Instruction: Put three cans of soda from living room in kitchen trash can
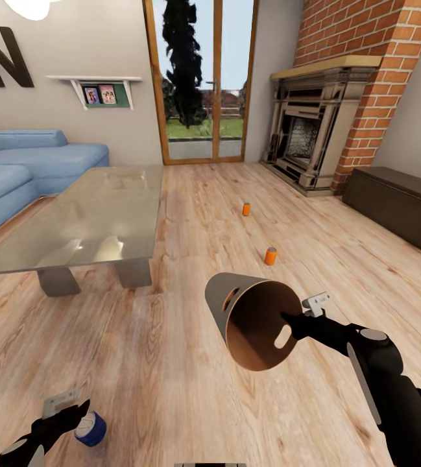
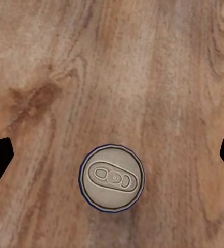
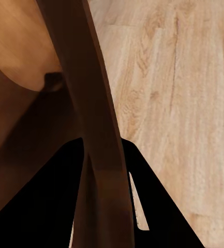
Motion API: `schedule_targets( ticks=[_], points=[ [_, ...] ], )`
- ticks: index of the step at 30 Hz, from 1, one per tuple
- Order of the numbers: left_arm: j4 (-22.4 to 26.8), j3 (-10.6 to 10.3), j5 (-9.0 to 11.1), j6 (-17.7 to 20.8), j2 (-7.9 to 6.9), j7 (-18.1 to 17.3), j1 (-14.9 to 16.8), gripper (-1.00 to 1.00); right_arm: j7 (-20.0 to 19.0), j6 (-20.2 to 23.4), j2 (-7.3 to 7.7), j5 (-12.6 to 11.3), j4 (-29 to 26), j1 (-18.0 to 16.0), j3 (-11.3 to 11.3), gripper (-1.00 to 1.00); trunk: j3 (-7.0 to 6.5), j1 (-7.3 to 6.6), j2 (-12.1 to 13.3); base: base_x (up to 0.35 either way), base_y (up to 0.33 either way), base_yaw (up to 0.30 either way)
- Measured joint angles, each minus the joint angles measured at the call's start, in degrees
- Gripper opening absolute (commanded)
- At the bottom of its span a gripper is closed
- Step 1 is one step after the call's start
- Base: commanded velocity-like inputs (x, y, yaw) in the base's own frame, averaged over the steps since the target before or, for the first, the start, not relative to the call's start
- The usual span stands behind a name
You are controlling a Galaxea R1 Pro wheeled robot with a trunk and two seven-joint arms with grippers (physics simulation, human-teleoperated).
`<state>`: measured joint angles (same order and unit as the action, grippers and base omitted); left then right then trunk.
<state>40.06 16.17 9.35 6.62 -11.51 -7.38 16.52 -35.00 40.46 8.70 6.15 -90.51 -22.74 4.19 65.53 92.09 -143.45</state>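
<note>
While right jaws grip the bin [image 1: 252, 324] rim, left jaws straddle the blue can [image 2: 112, 177], released.

Blue sofa [image 1: 22, 168] beside glass table [image 1: 87, 217]; brick fireplace [image 1: 314, 130]; dark bench [image 1: 398, 204]; wall shelf [image 1: 96, 87]

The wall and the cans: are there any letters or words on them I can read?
"N": one big dark letter on the wall above the sofa, cut off by the picture's edge.
Blue can, orange cans: no readable words.
Framed pictures on the shelf: too small to read.
</note>
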Motion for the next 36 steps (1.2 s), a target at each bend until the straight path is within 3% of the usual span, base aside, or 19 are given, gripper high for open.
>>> schedule_targets(
  ticks=[7, 20, 36],
  points=[
    [0.02, 0.0, 0.06, -0.02, 0.0, 0.0, 0.0, 1.0, 0.0, 0.01, 0.01, -0.04, -0.01, -0.04, -0.21, -1.0, 0.0, 0.0, 0.0, 0.011, 0.0, 0.0],
    [0.02, 0.0, 0.01, -0.02, 0.0, 0.0, 0.0, 1.0, -0.08, -0.11, 0.01, 0.06, -0.03, 0.0, -0.24, -1.0, 2.87, 0.34, -0.17, 0.0, 0.0, 0.0],
    [0.03, 0.0, 0.01, 0.05, 0.0, 0.0, 0.0, 1.0, -0.07, -0.31, 0.0, 0.15, -0.04, 0.0, -0.3, -1.0, 2.88, 0.34, -0.17, 0.128, 0.0, 0.0]
  ],
)
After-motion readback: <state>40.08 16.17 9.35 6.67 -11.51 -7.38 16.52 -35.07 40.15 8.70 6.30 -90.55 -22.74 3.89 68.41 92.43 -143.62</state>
